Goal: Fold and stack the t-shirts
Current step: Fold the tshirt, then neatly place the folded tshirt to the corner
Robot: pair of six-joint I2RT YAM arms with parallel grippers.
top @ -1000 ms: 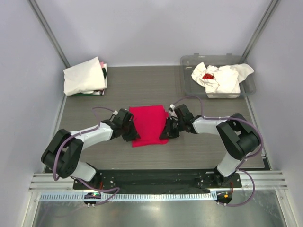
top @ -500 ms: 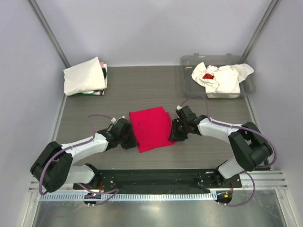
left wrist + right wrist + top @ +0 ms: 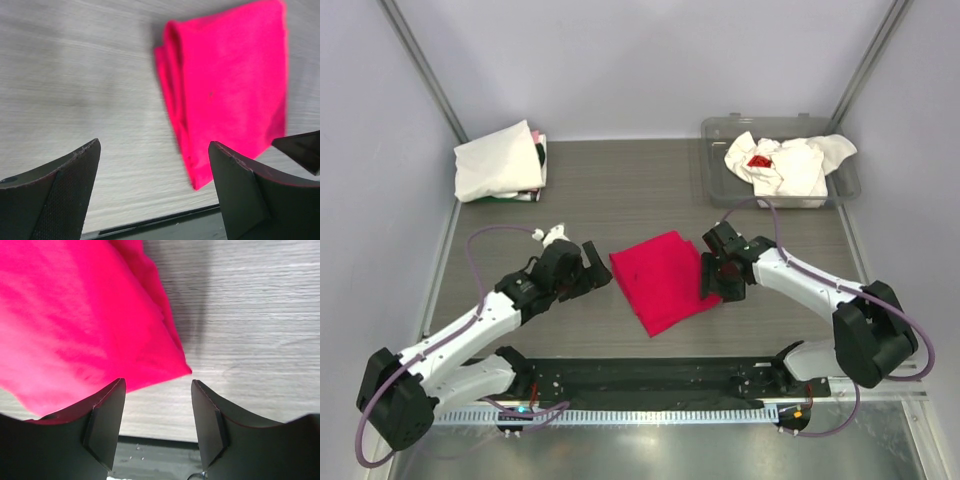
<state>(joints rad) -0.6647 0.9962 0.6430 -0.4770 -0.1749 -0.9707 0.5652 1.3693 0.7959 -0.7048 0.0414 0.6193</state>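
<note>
The crimson red t-shirt (image 3: pixel 665 281) lies folded into a tilted rectangle on the table, between my two grippers. My left gripper (image 3: pixel 598 268) stands open just left of it, apart from the cloth; in the left wrist view the red t-shirt (image 3: pixel 230 85) lies beyond the wide open left gripper (image 3: pixel 154 150). My right gripper (image 3: pixel 709 284) is open at the shirt's right edge. In the right wrist view the red t-shirt (image 3: pixel 75 315) has its corner just ahead of the open right gripper (image 3: pixel 157 385), with only table between the fingers. Crumpled white t-shirts (image 3: pixel 790 165), one with a red mark, lie in the tub.
A clear grey plastic tub (image 3: pixel 718 170) stands at the back right. A folded white stack (image 3: pixel 498 160) sits at the back left corner. Grey walls close in three sides. The black base rail (image 3: pixel 650 375) runs along the near edge.
Both grippers have opened and let go of the red t-shirt. The shirt has shifted right and nearer, turning as it went. The left gripper has drawn back to the left.
</note>
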